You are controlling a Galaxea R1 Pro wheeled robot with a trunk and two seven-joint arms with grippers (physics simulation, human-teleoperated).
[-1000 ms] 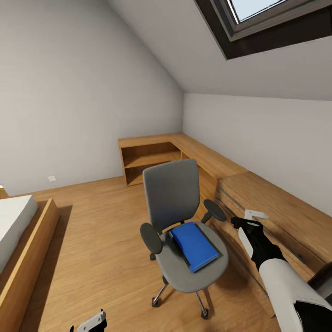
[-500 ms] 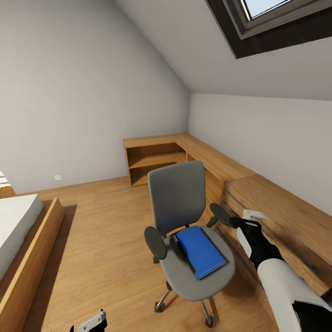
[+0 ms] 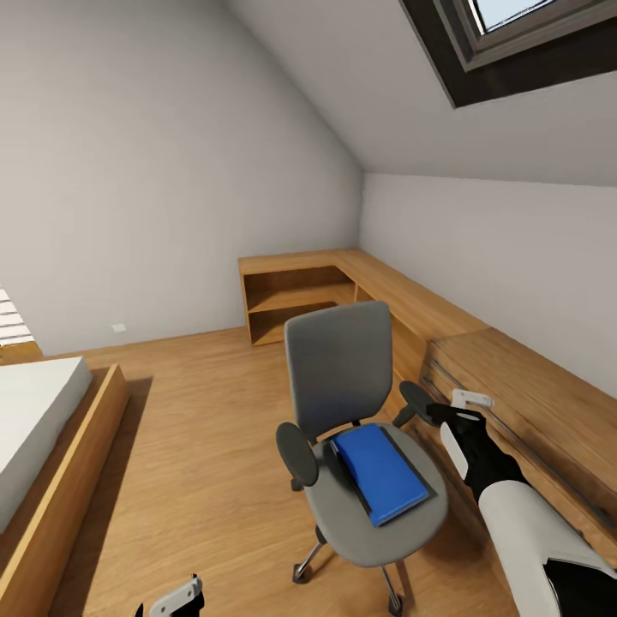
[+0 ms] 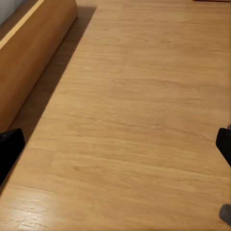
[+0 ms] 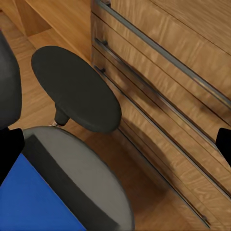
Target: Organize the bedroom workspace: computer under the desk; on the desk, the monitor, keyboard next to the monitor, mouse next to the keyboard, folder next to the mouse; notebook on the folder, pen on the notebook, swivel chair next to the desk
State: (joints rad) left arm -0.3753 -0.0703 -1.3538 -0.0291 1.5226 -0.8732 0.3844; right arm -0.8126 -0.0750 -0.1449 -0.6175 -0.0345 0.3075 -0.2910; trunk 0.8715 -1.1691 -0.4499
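Observation:
The grey swivel chair (image 3: 338, 368) stands on the wooden floor in the middle of the bedroom, its back to the corner shelving. The blue folder (image 3: 381, 473) lies flat on its seat, and a thin dark edge peeks out beneath it; what that is, I cannot tell. My right gripper (image 3: 446, 416) hovers open just beside the chair's right armrest (image 3: 416, 398). In the right wrist view the gripper (image 5: 115, 154) is open over that armrest (image 5: 77, 89), with the seat (image 5: 72, 168) and a folder corner (image 5: 33, 202) below. My left gripper (image 3: 167, 604) hangs low and open (image 4: 115, 149) over bare floor.
A low light-wood shelving unit (image 3: 300, 287) runs along the back wall and turns into a wooden drawer unit (image 3: 523, 403) close to my right arm. A wooden-framed bed (image 3: 51, 446) stands at the left. A skylight (image 3: 523, 34) sits overhead. Open floor (image 3: 206, 428) lies between bed and chair.
The whole picture has slid right and slightly down, so the camera has turned; chair and folder keep their places. Both grippers hold the same pose.

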